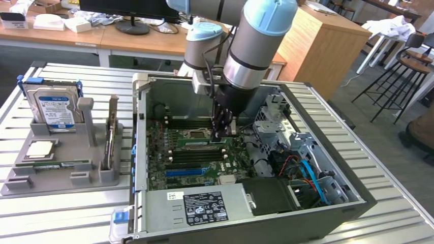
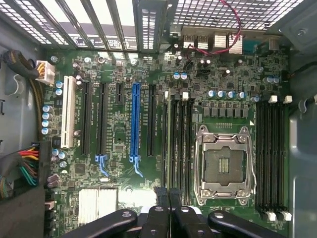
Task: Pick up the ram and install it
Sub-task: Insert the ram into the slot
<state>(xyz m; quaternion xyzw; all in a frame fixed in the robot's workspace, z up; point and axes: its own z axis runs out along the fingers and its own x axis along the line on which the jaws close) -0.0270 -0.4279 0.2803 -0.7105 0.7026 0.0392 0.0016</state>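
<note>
- Green ram (image 1: 202, 144) stands on edge among the black slots (image 1: 196, 152), just beside the CPU socket (image 1: 198, 134).
- Hand (image 1: 221, 136) low at the ram's end, near that socket; cannot tell its grip.

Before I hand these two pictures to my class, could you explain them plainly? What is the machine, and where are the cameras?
The machine is a robot arm with an end effector for grasping. One picture comes from a camera off the arm; the other from a camera on its wrist, looking at the circuit board. On the slatted table sit an open computer case and a grey holder with a hard drive and a memory stick. The end effector hangs inside the case, over the black memory slots beside the processor socket. Whether it holds anything I cannot tell.
</note>
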